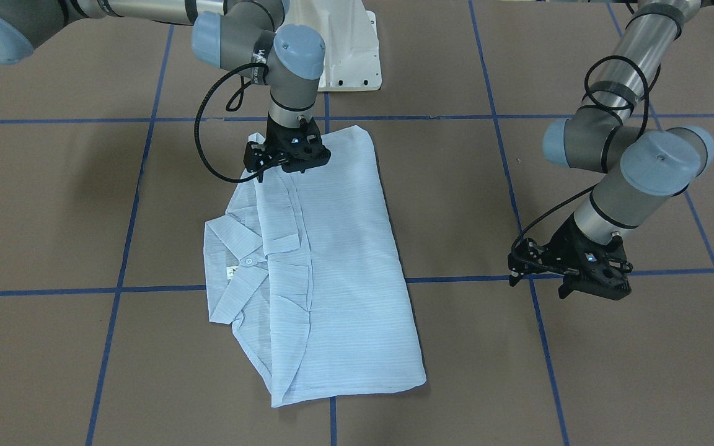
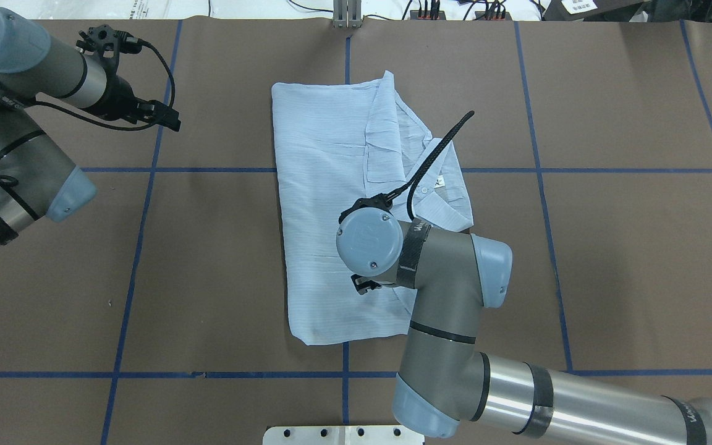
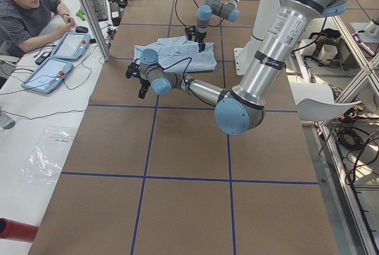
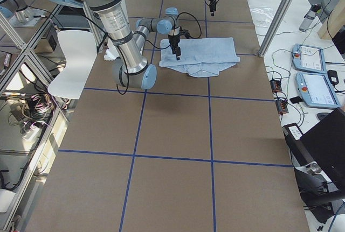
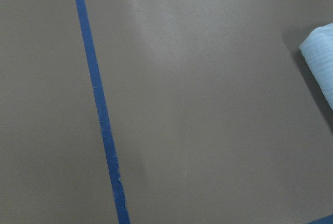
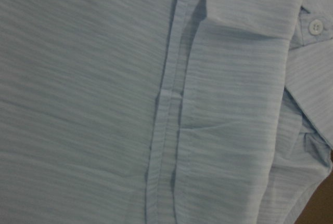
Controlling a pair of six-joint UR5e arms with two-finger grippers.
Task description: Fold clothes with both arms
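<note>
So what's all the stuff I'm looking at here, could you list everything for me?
Shirt: one, light blue with fine stripes, partly folded, lying at mid-table.
Table: one, brown cover, crossed by blue tape lines.
Pedestal base: one, white, at the robot's edge of the table.
Person: one, dark top, seated at a side desk.
Tablets: two, pale screens, on that desk.
Chair: one, white, beside the table on the robot's side.
Arms: two, silver-grey with light blue caps; left arm, right arm.
Left gripper: one, black, over bare table beside the shirt.
Right gripper: one, black, down at the shirt's end nearest the robot.
</note>
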